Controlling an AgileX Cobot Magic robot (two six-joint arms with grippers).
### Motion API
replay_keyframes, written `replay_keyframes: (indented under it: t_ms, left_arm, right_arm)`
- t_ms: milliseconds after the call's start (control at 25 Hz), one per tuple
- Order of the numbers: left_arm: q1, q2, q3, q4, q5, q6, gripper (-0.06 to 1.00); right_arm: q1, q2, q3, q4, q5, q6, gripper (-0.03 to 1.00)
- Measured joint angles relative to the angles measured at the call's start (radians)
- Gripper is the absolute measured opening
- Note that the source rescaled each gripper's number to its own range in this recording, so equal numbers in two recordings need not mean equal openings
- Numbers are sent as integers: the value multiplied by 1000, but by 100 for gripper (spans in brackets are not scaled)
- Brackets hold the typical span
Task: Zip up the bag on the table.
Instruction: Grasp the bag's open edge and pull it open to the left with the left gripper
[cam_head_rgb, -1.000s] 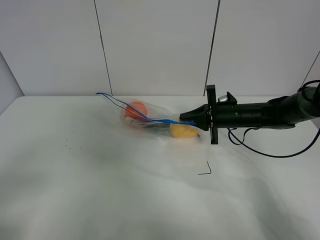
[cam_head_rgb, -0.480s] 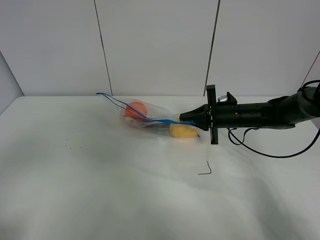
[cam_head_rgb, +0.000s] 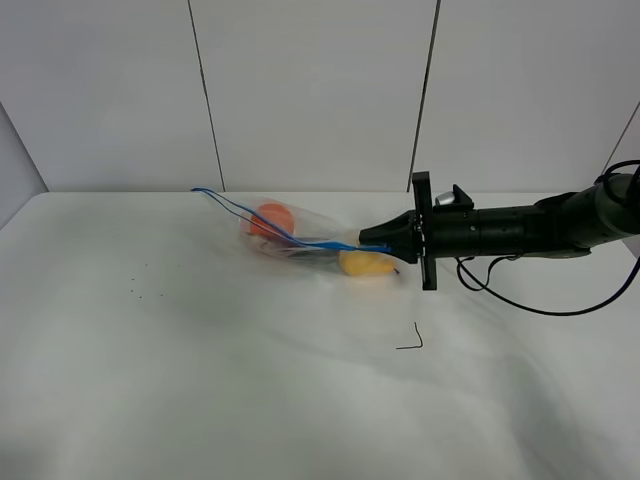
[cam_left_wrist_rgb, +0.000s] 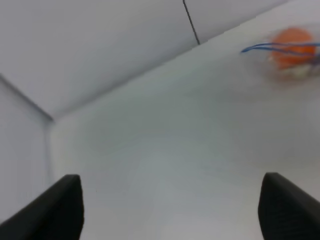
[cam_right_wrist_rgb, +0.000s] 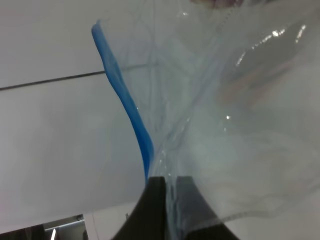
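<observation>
The bag (cam_head_rgb: 305, 238), clear crinkly plastic, lies at the back middle of the white table (cam_head_rgb: 250, 390). Orange, yellow and dark produce shows through it. Its blue zipper strip (cam_head_rgb: 262, 222) runs from a raised left end down to my right gripper (cam_head_rgb: 372, 241), which is shut on the strip's right end. Up close in the right wrist view, the right gripper (cam_right_wrist_rgb: 167, 182) pinches the plastic where the blue strip (cam_right_wrist_rgb: 127, 105) comes in. My left gripper (cam_left_wrist_rgb: 170, 210) is open and empty, its fingertips (cam_left_wrist_rgb: 60, 210) wide apart, far from the bag (cam_left_wrist_rgb: 294, 46).
A small black bent mark (cam_head_rgb: 412, 340) lies on the table in front of the right arm. Tiny dark specks (cam_head_rgb: 140, 285) dot the left side. The right arm's cable (cam_head_rgb: 540, 308) loops down toward the tabletop. Grey wall panels close off the back.
The right gripper has stayed in place with the zipper strip still pinched, and the bag lies where it was. The left gripper has moved up and sideways.
</observation>
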Motion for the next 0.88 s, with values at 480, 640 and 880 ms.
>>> replay_keyframes:
  t_ms: [480,640,880]
  left_arm:
    - [0,315,0,-238,-245,827,92]
    - [0,372,0,-447,-248,951,92]
    - [-47,405,0,-620,-259,1130,88]
  right_arm:
    - [0,0,0,-20,0,-13,0]
    - [0,0,0,-20,0,-14,0]
    - [0,0,0,-21,0,-14,0]
